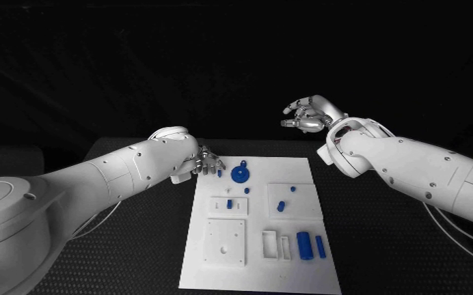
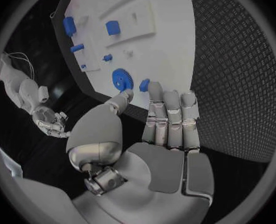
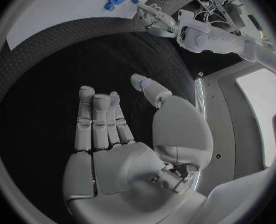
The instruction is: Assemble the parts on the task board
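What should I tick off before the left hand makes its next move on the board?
1. Left hand free of any part: ok, fingers apart, nothing held.
2. Left hand near its work: ok, at the far left corner of the task board, beside a small blue piece.
3. Contact with that piece: cannot tell.
4. Blue gear on the board: ok, lying at the far end.
5. Right hand out of the way: ok, raised beyond the board, holding nothing.
6. Two blue cylinders undisturbed: ok, side by side near the right edge.

- Task board [image 1: 258, 240]: near edge just inside the head view's bottom.
- Left hand [image 1: 205, 160]: palm hidden behind its own forearm.
- Small blue part [image 2: 144, 84]: beside the fingertips [image 2: 155, 90]; contact cannot be told.
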